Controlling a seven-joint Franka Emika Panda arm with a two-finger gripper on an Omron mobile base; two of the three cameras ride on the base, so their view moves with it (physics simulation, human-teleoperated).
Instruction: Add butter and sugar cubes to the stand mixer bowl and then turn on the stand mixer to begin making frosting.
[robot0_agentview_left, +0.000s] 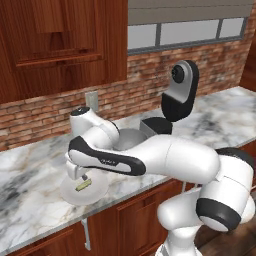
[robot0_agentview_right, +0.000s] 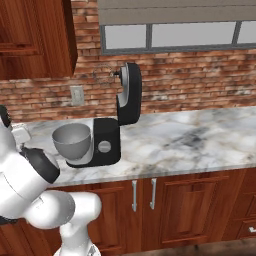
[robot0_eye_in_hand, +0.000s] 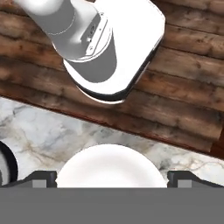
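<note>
One butter (robot0_agentview_left: 83, 184) stick on plate (robot0_agentview_left: 96, 193), hand (robot0_eye_in_hand: 112, 178) spread wide above

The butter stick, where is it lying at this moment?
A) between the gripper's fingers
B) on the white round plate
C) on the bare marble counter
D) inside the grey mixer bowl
B: in the left base view the butter stick lies on the white plate near the counter's front edge, while the mixer bowl looks empty in the right base view.

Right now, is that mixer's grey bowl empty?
Empty: the stand mixer bowl shows only bare grey inside; the butter lies on the plate.
</note>
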